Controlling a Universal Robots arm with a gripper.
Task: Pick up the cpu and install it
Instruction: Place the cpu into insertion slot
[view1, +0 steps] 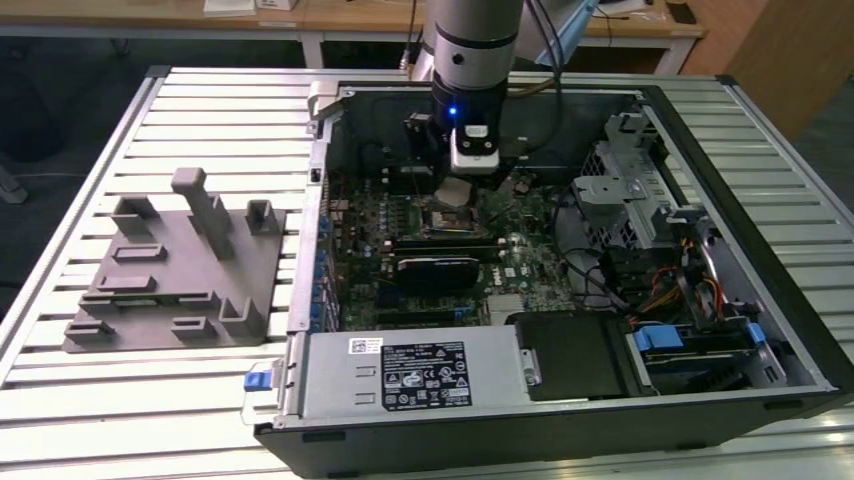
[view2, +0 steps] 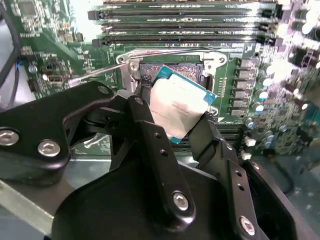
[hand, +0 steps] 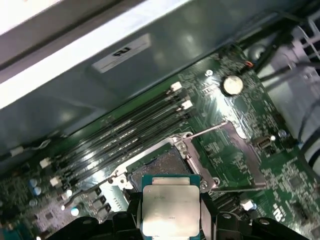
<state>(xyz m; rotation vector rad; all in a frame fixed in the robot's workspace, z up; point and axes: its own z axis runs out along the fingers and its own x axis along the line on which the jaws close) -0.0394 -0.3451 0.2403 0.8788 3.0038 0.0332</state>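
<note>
The cpu (view2: 178, 104) is a thin square chip with a pale silver top and a green edge. My gripper (view2: 172, 112) is shut on it, one black finger (view2: 150, 135) on each side. In the first wrist view the cpu (hand: 170, 209) hangs just above the open socket (hand: 159, 167) on the green motherboard, apart from it, and the socket's metal load plate (hand: 239, 150) is swung open to one side. The exterior view shows the gripper (view1: 457, 190) with the cpu (view1: 455, 191) low inside the open computer case, over the socket (view1: 446, 216).
Rows of memory slots (hand: 125, 132) run beside the socket. The case (view1: 561, 330) holds a power supply (view1: 400, 372), drive bays (view1: 694, 345) and loose cables (view1: 667, 290). A large grey fixture (view1: 167, 270) lies on the slatted table at the exterior view's left.
</note>
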